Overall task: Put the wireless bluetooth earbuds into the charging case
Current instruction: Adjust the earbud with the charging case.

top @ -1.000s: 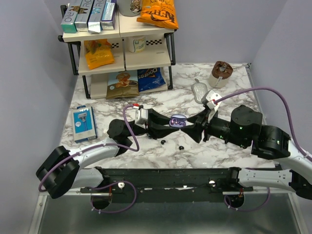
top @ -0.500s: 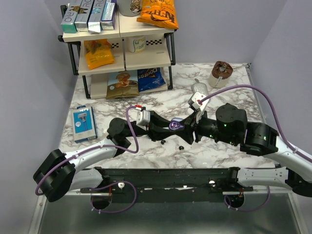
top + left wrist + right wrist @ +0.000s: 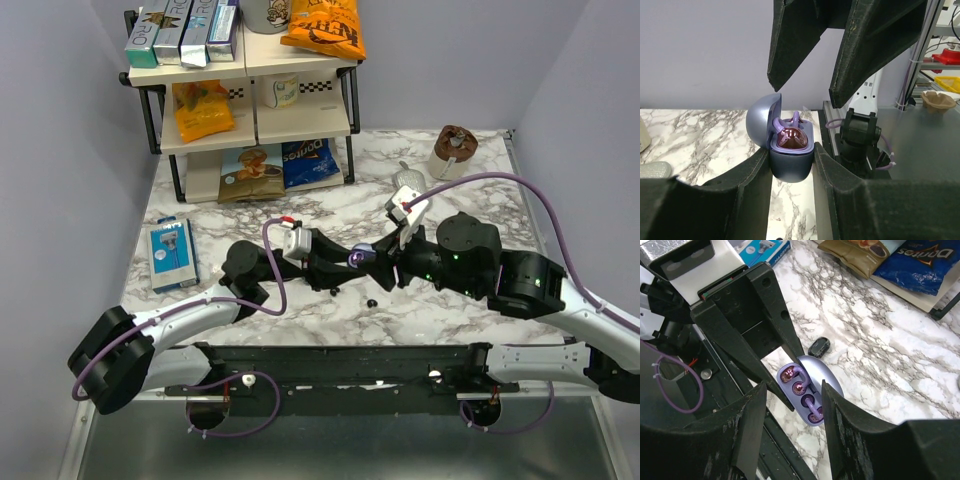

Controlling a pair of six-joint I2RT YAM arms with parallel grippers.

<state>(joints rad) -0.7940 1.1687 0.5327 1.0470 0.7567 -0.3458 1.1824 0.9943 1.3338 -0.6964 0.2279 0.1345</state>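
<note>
In the right wrist view, both earbuds show.

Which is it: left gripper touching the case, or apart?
Touching. Left wrist view shows the left gripper clamping the case on both sides, no gap.

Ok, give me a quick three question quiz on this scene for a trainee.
1. True or false: the case is shut.
2. Fill in: the ___ gripper holds the case.
3. The two earbuds lie: A in the case, B on the table, C on a shelf.
Key: 1 false, it is open. 2 left gripper. 3 A.
</note>
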